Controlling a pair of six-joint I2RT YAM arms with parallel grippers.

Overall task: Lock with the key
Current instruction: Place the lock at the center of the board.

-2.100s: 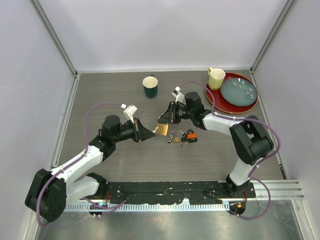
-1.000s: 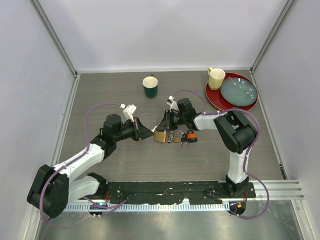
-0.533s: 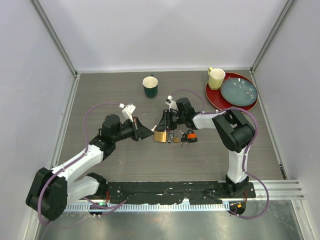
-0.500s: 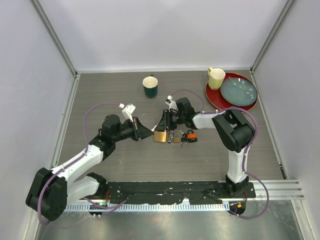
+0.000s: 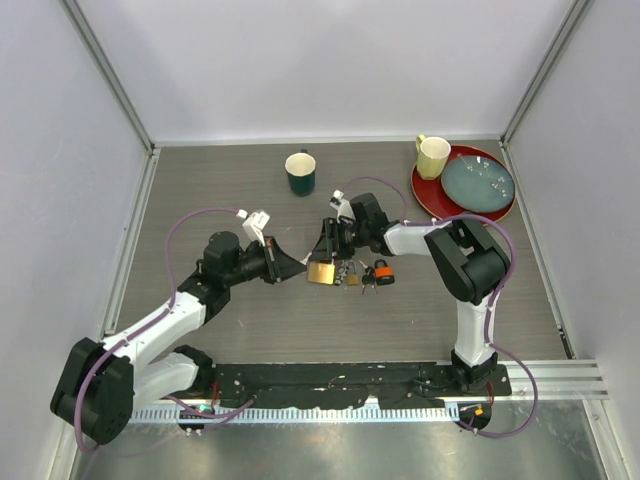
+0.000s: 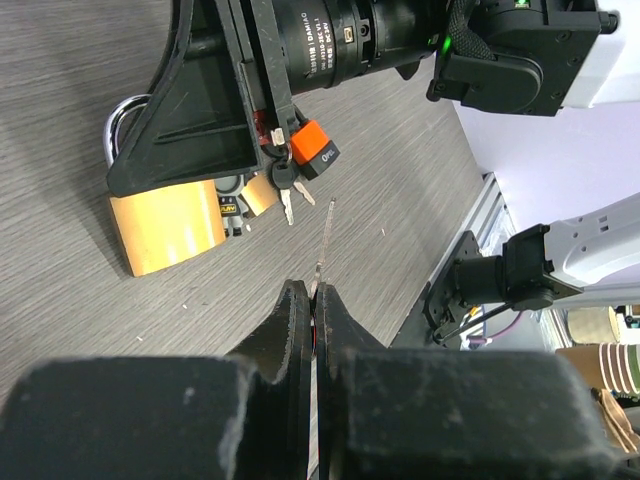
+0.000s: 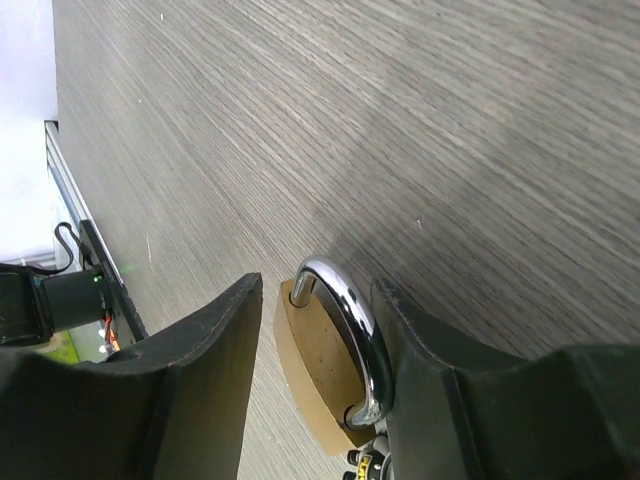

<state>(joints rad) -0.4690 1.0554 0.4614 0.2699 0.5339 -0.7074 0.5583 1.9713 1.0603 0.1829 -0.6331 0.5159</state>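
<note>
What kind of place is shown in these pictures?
Probably a robotics lab test cell: plain white walls enclose a table, the left arm and right arm are bolted to a rail, and a brass padlock and a green mug look like staged props.

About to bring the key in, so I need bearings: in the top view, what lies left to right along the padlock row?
left arm's fingers pinching the key → brass padlock → small padlock with keys → orange padlock

Grey wood-grain table (image 5: pixel 220 180), green mug (image 5: pixel 300 173), red tray (image 5: pixel 428 200), brass padlock (image 5: pixel 321 272)
</note>
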